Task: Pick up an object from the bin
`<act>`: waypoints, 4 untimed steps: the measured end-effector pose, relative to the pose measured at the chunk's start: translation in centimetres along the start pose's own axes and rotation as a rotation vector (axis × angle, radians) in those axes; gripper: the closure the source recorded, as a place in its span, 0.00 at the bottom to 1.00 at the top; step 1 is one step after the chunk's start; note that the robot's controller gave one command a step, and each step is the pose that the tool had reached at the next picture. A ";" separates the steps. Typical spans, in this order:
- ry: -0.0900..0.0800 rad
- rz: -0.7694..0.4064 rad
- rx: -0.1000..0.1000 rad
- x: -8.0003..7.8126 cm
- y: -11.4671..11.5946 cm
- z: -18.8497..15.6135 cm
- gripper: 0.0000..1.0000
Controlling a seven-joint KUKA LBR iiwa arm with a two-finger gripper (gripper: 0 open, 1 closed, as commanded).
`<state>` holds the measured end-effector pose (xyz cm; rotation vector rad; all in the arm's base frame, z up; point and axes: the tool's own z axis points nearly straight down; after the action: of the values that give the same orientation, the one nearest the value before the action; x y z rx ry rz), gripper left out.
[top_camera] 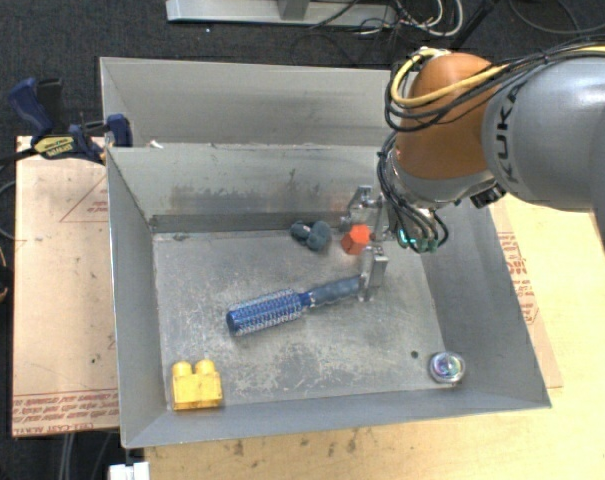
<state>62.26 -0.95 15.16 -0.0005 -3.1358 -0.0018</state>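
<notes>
Small orange block (354, 239) lies just beside claw (368, 243).

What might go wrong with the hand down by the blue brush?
The hand sits at the far handle end of the blue brush, which might tip or slip out if lifted from there. The small orange thing and the grey lump lie close by and could be knocked.

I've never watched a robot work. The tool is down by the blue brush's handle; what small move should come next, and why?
Probably shift the tool slightly along the blue brush toward its bristles: it sits at the handle's very end, where a grip might slip off.
</notes>
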 end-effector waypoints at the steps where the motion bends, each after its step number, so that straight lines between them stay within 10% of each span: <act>1: -0.017 -0.121 0.000 2.8 8.3 8.0 0.00; 3: -0.009 -0.291 0.001 5.7 10.4 2.5 0.00; 4: -0.017 -0.310 0.000 4.7 12.2 8.1 0.00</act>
<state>57.48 11.24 7.11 0.4857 -3.1154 -0.0031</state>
